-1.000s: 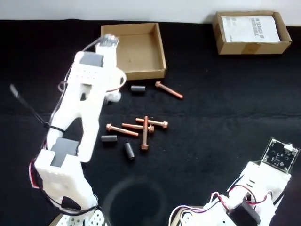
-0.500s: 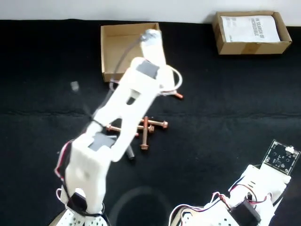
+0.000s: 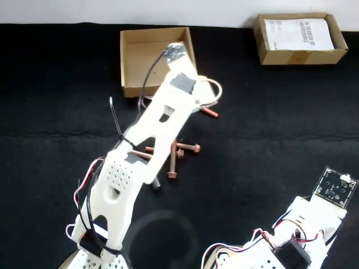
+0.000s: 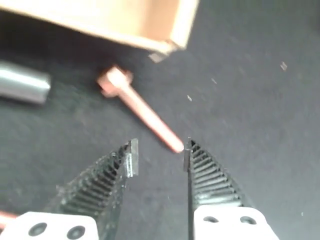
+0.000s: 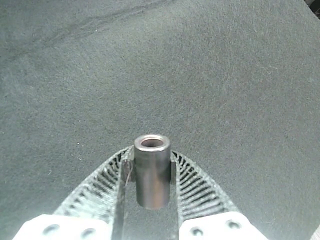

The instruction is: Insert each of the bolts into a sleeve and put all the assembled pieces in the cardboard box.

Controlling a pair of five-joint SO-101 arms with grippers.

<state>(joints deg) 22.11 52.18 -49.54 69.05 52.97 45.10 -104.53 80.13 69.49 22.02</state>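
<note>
Here the left gripper [image 4: 159, 152] is spread, one fingertip just beside the shank end of a bolt [image 4: 142, 112] that lies on the black table [image 3: 269, 123] at about five o'clock from the cardboard box [image 3: 134, 61]. The right gripper [image 5: 151, 156] pinches a dark sleeve [image 5: 152, 175]. Loose bolts [image 3: 182, 150] lie at the box's six o'clock

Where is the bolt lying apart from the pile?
In the left wrist view, the bolt lies on the black cloth beside a corner of the cardboard box, its tip by the open left gripper.
</note>
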